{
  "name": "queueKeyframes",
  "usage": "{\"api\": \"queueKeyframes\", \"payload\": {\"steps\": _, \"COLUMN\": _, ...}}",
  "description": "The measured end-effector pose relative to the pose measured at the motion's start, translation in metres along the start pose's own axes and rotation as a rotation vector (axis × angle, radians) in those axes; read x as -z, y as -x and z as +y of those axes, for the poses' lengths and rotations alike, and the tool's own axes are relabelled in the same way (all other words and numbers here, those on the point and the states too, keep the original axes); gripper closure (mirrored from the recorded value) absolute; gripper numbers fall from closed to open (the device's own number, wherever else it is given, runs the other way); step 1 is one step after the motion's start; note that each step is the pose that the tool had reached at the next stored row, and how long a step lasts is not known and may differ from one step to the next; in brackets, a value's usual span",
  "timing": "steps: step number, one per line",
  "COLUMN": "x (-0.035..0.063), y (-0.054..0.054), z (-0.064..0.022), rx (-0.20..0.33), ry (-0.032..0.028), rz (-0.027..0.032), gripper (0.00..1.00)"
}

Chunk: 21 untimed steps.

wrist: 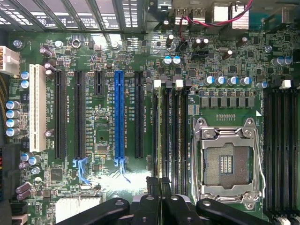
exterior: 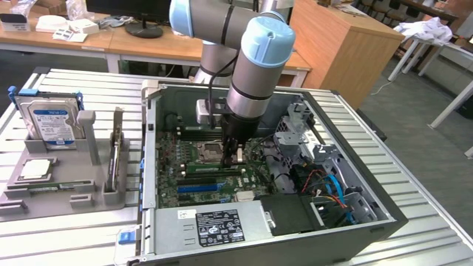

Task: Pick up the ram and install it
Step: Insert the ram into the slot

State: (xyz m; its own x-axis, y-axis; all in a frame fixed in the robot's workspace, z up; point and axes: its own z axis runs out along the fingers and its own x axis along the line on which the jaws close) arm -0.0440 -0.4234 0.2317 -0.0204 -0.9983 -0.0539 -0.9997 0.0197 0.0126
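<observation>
Bright, even room light filled the exterior view, while the inside of the case (exterior: 177,105) lay dimmer beneath the arm (exterior: 255,72). In the wrist view, white glare washed out the motherboard (wrist: 101,126) beside the blue slot's (wrist: 119,117) clip end.

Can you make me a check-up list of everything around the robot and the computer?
Surface: slatted metal table carrying an open computer case and a grey parts tray.
Job's things: the ram stands on edge in a black slot beside the CPU socket.
Clutter: hard drive upright in the tray.
Grippers: gripper shut on the ram.
Cables: blue cables inside the case.
Surroundings: wooden desks behind.
</observation>
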Motion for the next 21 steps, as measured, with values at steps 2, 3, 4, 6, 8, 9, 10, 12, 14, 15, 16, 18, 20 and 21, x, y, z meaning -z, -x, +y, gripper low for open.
{"api": "queueKeyframes", "payload": {"steps": 2, "x": 0.0, "y": 0.0, "z": 0.0, "rx": 0.0, "ry": 0.0, "rz": 0.0, "gripper": 0.88}}
{"api": "queueKeyframes", "payload": {"steps": 3, "x": 0.0, "y": 0.0001, "z": 0.0, "rx": 0.0, "ry": 0.0001, "rz": 0.0, "gripper": 0.88}}
{"api": "queueKeyframes", "payload": {"steps": 4, "x": 0.0, "y": 0.0001, "z": 0.0, "rx": 0.0, "ry": 0.0, "rz": 0.0, "gripper": 0.88}}
{"api": "queueKeyframes", "payload": {"steps": 6, "x": 0.0, "y": 0.0001, "z": -0.0002, "rx": 0.0, "ry": 0.0001, "rz": 0.0001, "gripper": 0.88}}
{"api": "queueKeyframes", "payload": {"steps": 8, "x": 0.0, "y": 0.0001, "z": -0.0004, "rx": 0.0, "ry": 0.0001, "rz": 0.0, "gripper": 0.88}}
{"api": "queueKeyframes", "payload": {"steps": 9, "x": 0.0, "y": 0.0001, "z": -0.0004, "rx": 0.0, "ry": 0.0, "rz": 0.0001, "gripper": 0.88}}
{"api": "queueKeyframes", "payload": {"steps": 10, "x": 0.0, "y": 0.0001, "z": -0.0004, "rx": 0.0, "ry": 0.0001, "rz": 0.0, "gripper": 0.88}}
{"api": "queueKeyframes", "payload": {"steps": 12, "x": -0.0002, "y": 0.0002, "z": -0.0004, "rx": 0.0, "ry": 0.0001, "rz": 0.0002, "gripper": 0.88}}
{"api": "queueKeyframes", "payload": {"steps": 14, "x": -0.0003, "y": 0.0001, "z": -0.0004, "rx": 0.0, "ry": 0.0001, "rz": 0.0001, "gripper": 0.88}}
{"api": "queueKeyframes", "payload": {"steps": 15, "x": -0.0003, "y": 0.0001, "z": -0.0004, "rx": 0.0, "ry": 0.0001, "rz": 0.0, "gripper": 0.88}}
{"api": "queueKeyframes", "payload": {"steps": 16, "x": -0.0003, "y": 0.0001, "z": -0.0004, "rx": 0.0, "ry": 0.0001, "rz": 0.0, "gripper": 0.88}}
{"api": "queueKeyframes", "payload": {"steps": 18, "x": -0.0003, "y": 0.0001, "z": -0.0004, "rx": 0.001, "ry": 0.0001, "rz": 0.0001, "gripper": 0.88}}
{"api": "queueKeyframes", "payload": {"steps": 20, "x": -0.0003, "y": 0.0001, "z": -0.0004, "rx": 0.002, "ry": 0.0002, "rz": 0.0001, "gripper": 0.88}}
{"api": "queueKeyframes", "payload": {"steps": 21, "x": -0.0003, "y": 0.0001, "z": -0.0004, "rx": 0.003, "ry": 0.0002, "rz": 0.0001, "gripper": 0.88}}
